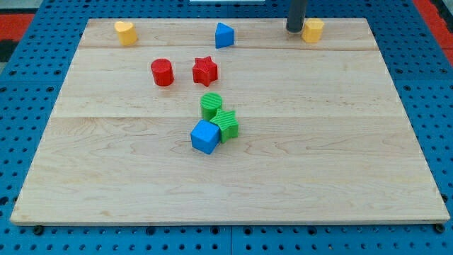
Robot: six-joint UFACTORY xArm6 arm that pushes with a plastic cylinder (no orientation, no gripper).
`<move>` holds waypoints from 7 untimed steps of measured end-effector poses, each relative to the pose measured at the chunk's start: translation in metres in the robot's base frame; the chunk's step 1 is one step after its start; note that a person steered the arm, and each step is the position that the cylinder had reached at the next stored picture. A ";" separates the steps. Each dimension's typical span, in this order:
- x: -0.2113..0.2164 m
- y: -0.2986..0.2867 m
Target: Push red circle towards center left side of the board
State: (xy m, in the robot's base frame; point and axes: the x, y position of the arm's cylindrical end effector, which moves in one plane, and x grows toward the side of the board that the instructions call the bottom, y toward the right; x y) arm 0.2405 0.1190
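The red circle [162, 72] stands on the wooden board [340, 163] in its upper left part. The red star [205, 70] is just to its right, with a small gap between them. My tip [294, 30] is at the board's top edge, far to the right of the red circle, touching or almost touching the left side of a yellow hexagon block [312, 30].
A yellow heart block [126, 32] sits at the top left and a blue block [224, 35] at the top middle. Below the red star, a green cylinder [211, 105], a green star [226, 124] and a blue cube [205, 137] are clustered together.
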 end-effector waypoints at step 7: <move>0.139 -0.179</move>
State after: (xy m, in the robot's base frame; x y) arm 0.3800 -0.0597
